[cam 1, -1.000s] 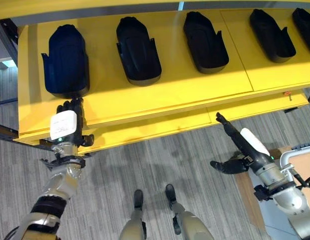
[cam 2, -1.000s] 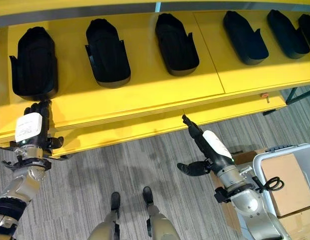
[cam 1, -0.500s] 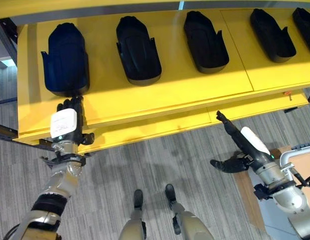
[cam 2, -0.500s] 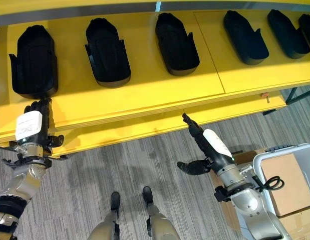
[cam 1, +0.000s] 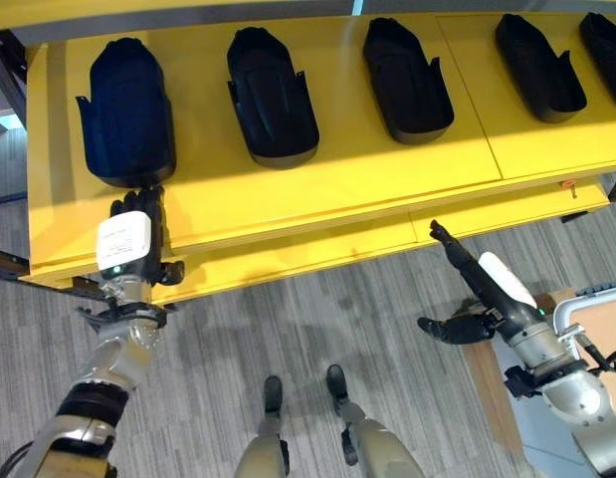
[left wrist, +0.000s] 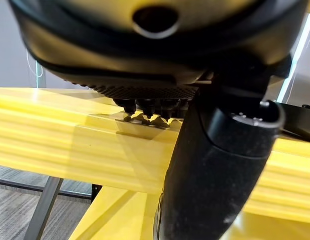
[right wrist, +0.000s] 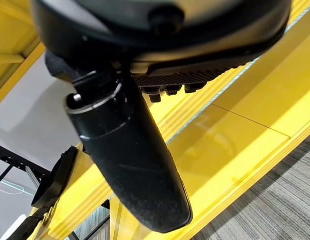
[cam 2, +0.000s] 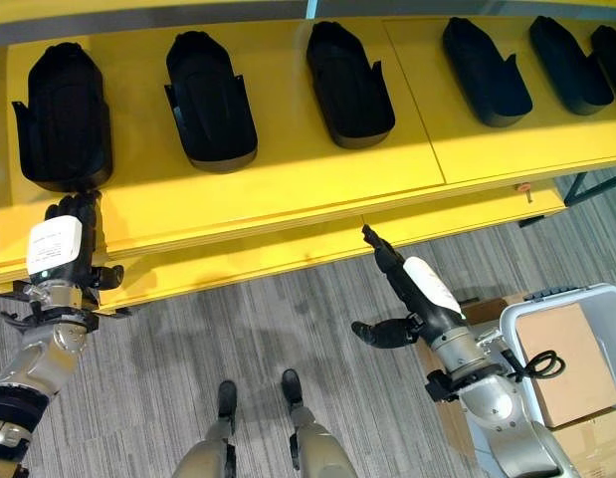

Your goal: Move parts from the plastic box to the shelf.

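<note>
A broad, smooth yellow shelf carries six glossy black moulded parts, each a long scoop-shaped shell, spaced in one row. At the right edge sits a pale plastic box holding brown cardboard. The left hand lies on the shelf front, fingers straight, empty. The right hand hovers over grey carpet, fingers extended, empty.

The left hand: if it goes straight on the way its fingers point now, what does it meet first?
Most likely the leftmost black part on the yellow shelf. The left hand lies at the shelf's front edge with fingertips just short of that part; depth is unclear.
</note>
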Motion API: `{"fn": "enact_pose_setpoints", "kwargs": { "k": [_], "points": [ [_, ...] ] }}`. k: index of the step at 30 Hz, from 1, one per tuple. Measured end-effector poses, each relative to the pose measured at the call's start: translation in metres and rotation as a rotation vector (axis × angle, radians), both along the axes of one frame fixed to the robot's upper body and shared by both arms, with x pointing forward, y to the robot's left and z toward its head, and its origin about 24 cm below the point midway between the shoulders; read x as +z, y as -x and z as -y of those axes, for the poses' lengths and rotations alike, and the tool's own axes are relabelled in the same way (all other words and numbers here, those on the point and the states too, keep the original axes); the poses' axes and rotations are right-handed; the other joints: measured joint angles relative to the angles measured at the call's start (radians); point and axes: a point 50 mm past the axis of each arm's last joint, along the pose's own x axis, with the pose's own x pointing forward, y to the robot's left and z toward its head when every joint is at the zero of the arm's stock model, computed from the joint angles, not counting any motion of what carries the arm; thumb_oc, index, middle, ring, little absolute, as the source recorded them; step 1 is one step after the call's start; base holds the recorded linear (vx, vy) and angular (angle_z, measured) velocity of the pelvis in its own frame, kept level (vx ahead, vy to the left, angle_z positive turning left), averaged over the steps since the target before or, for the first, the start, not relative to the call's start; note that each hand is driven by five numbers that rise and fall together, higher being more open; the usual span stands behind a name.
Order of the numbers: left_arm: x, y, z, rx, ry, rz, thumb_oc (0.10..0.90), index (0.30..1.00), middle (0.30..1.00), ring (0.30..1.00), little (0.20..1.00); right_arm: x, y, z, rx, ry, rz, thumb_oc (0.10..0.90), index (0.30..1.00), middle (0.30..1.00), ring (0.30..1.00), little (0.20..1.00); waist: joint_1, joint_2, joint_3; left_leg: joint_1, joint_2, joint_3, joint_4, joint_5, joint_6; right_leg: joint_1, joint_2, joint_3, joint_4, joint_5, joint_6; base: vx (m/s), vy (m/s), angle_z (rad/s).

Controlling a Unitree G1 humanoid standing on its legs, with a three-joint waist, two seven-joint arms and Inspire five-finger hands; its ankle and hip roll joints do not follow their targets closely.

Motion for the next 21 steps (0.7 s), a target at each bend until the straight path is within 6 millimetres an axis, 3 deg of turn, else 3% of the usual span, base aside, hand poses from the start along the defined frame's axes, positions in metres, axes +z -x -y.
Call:
{"fn": "enact_pose_setpoints", "kwargs": {
  "k": [21],
  "points": [
    [0.005, -0.008, 0.011, -0.049, -0.010, -0.005, 0.900, 1.000, 1.000, 1.000, 1.000, 0.003, -0.003, -0.003, 0.010, -0.003, 0.018, 0.900, 1.000, 1.000, 1.000, 1.000, -0.002, 0.000, 0.000, 0.000, 0.000, 0.000, 0.000, 0.000, 0.000, 0.000, 0.000, 0.000, 0.000, 0.000, 0.000, 0.00, 0.000, 0.00]
  ]
}}
